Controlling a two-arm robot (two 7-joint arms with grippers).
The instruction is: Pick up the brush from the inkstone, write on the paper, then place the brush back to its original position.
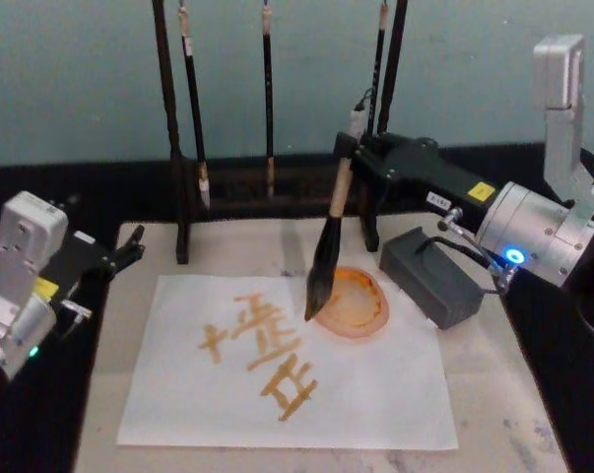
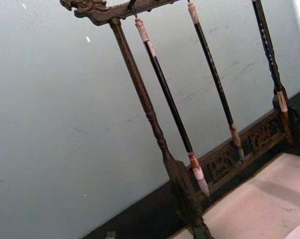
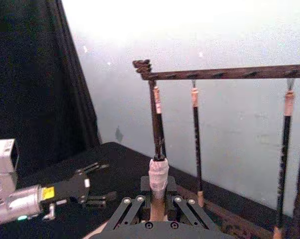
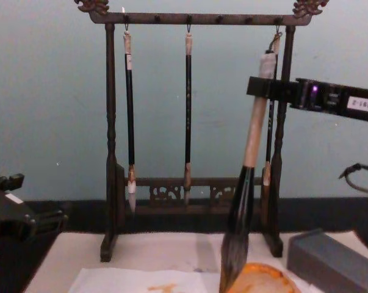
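- Pale teal wall [image 4: 49,91] behind; dark carved wooden rack [image 4: 110,152] with three thin black brushes [image 4: 188,110] at the back of the black-draped table [image 1: 562,414].
- Cream felt mat [image 1: 494,384] under thin white paper [image 1: 375,394] marked with orange strokes.
- Right hand [image 1: 354,148] clamped near the top of the thick tan-handled brush [image 1: 331,222]; brush tilted, bristles down at the left rim of the round orange inkstone [image 1: 361,305].
- Left hand [image 1: 127,249] parked at the table's left edge, fingers apart.
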